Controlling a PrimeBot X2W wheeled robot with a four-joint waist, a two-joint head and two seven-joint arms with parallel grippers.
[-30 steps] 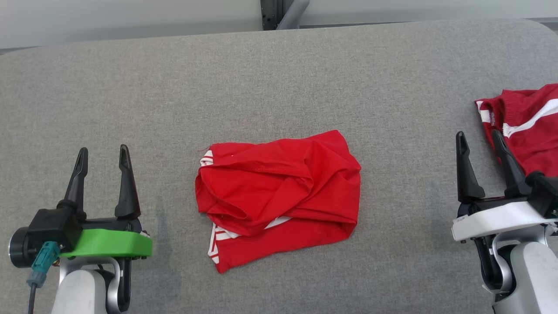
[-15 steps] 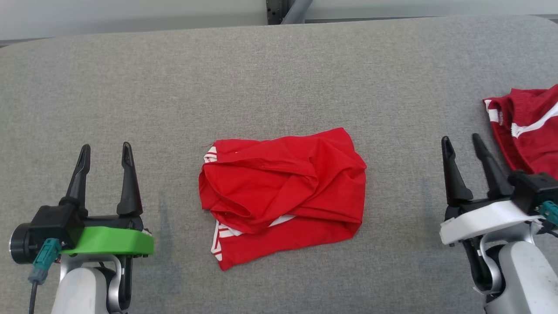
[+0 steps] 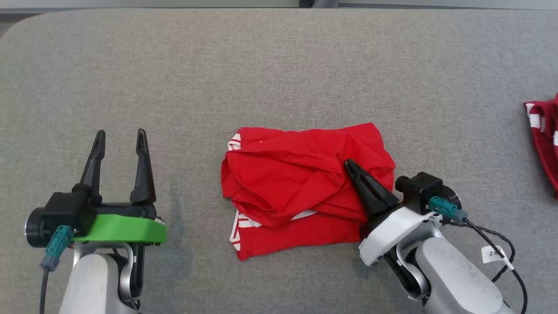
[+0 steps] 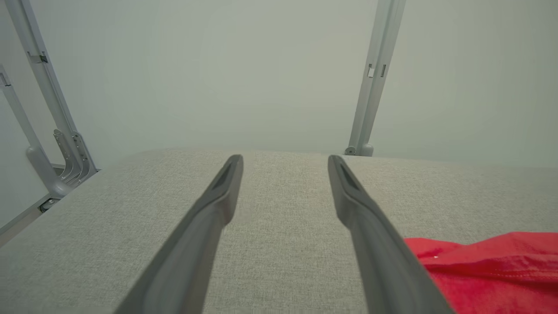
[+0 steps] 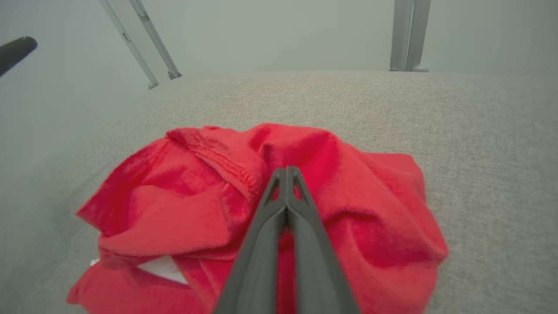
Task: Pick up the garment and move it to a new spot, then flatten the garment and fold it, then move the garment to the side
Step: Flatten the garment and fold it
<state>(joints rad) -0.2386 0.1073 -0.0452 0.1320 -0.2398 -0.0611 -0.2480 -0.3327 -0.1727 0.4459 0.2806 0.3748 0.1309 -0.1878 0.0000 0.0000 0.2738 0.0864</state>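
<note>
One garment, beneath closed right pincer

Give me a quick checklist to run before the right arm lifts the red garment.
1. Right gripper fingers shut: ok.
2. Fingers on garment: ok.
3. Cloth pinched between them: cannot tell.
4. Left gripper open, apart from garment: ok.
5. Second garment apart, at right: ok.
6. Bare surface for new spot: ok.
</note>
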